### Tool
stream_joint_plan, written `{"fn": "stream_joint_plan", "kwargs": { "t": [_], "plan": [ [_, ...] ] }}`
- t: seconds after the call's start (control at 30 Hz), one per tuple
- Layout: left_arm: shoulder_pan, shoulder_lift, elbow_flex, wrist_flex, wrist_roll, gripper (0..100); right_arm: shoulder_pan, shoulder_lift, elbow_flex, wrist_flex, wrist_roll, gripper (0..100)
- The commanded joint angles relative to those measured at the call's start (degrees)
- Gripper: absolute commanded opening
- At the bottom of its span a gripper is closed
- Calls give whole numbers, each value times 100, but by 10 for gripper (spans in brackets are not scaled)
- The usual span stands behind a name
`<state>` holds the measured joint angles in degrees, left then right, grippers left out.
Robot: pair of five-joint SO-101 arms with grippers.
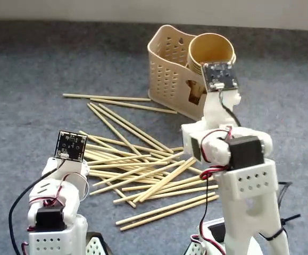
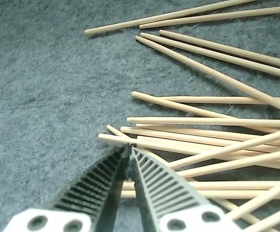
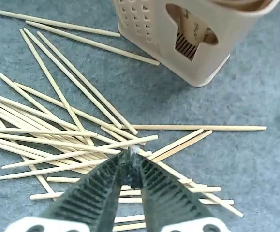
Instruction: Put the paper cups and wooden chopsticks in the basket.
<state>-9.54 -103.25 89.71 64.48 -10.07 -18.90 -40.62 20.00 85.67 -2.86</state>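
On grey surface (image 1: 26,79), centre: wooden chopsticks (image 1: 123,159) scattered in loose heap; paper cups (image 1: 211,49) already stacked in basket (image 1: 167,69), at back, just right of centre. Left claw (image 2: 130,151), right claw (image 3: 132,153) both closed, empty, above heap. Sticks light, stiff, likely to roll; pinch mid-length.

The place reads as a robotics test setup rather than a lived-in room. The bench (image 1: 31,69) is covered all over in grey felt-like cloth. The left arm (image 1: 58,194) and the right arm (image 1: 247,183), both white printed plastic, show bare servos and loose red and black wires (image 1: 211,171). A plain pale wall (image 1: 143,9) runs behind. Whether it is a home or a lab cannot be told.
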Motion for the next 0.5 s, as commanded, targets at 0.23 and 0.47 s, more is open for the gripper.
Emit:
{"fn": "stream_joint_plan", "kwargs": {
  "t": [0.23, 0.47],
  "plan": [
    [-57, -57, -48, 0, -53, 7, -101, -22, 1903, -2018, -193, 13],
    [-57, -57, -48, 0, -53, 7, -110, 31, 2668, -2651, -1503, 36]
  ]
}}
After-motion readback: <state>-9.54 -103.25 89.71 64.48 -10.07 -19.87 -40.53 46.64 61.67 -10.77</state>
